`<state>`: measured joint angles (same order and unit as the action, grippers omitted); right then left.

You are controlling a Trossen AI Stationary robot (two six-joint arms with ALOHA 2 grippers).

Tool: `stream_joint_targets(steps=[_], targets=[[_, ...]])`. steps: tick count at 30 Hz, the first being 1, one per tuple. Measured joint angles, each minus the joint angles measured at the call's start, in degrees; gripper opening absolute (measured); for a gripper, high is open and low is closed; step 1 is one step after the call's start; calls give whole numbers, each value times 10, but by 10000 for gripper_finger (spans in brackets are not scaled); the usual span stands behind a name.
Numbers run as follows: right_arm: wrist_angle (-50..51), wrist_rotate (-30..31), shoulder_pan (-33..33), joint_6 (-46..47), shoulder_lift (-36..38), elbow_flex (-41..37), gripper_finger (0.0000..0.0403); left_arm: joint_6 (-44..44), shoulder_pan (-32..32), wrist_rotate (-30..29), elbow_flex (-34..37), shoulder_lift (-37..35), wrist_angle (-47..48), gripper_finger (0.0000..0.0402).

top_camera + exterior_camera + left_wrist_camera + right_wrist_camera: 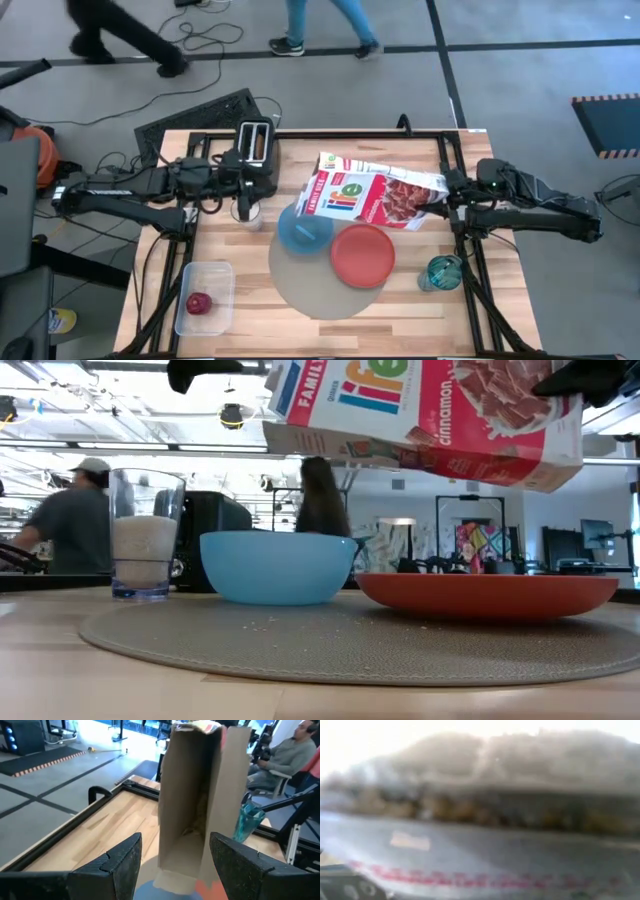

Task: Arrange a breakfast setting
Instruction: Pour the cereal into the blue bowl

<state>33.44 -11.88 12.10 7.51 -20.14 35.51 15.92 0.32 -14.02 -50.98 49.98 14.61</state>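
My right gripper is shut on a red cereal box, held tilted in the air above the light-blue bowl and the red-orange plate. Bowl and plate stand on the round grey-beige mat. The box's open end faces my left gripper, which is open and empty in front of the toaster. The teal glass stands right of the mat. The red apple lies in the clear tub. I see no spoon. My right gripper holds the cereal box by its closed end, coming level from the table's right side. The box is lifted clear and slopes down toward the right, open end highest. A black finger shows against the box's front.
The black-and-silver toaster stands at the far edge beside my left arm. A clear glass with a white filling stands left of the bowl. Crumbs lie on the mat. People move in the room beyond the table.
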Motion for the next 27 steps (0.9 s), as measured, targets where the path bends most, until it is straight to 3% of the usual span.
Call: stream_joint_targets(steps=[27], targets=[[43,-16,-1,-15,-29,23,208,-2,-4,-2,0,11,-10,220]])
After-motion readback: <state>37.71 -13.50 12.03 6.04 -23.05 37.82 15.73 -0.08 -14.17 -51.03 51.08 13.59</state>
